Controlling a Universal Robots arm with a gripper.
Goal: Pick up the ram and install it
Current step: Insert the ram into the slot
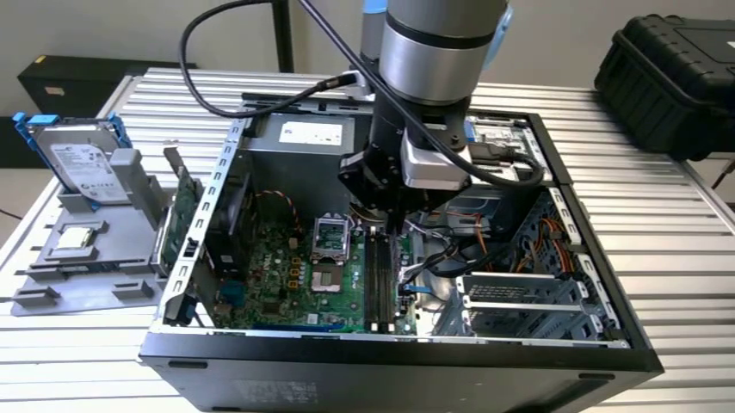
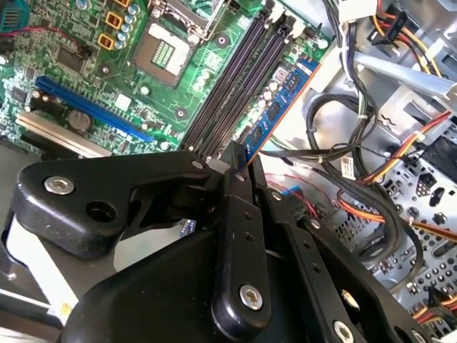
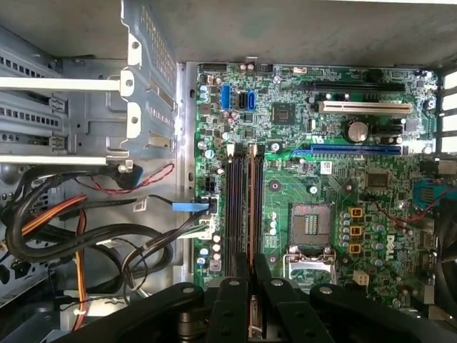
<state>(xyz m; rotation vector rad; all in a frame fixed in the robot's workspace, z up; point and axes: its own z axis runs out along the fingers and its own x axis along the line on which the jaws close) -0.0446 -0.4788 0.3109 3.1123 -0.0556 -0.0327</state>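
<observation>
The ram (image 2: 280, 107) is a thin blue-green stick standing on edge along the memory slot nearest the cables, inside the open computer case (image 1: 379, 357). In the first wrist view its top edge shows as a thin line, the ram (image 3: 251, 207), running away from the fingertips. My gripper (image 2: 239, 161) reaches down into the case over the slots (image 1: 373, 275), its black fingers (image 2: 235, 236) pressed together on the stick's near end. I cannot tell whether the stick's lower edge sits fully in the slot. The gripper (image 3: 250, 261) is next to the CPU socket (image 3: 310, 225), and in the exterior view the gripper (image 1: 391, 225) hangs above the motherboard.
Black and orange cables (image 2: 357, 164) crowd the space beside the slots, with the drive cage (image 1: 517, 297) past them. At the exterior view's left, a grey holder (image 1: 81, 258) carries a silver hard drive (image 1: 81, 155) and a green expansion card (image 1: 178, 215). A black box (image 1: 672, 69) stands at the back.
</observation>
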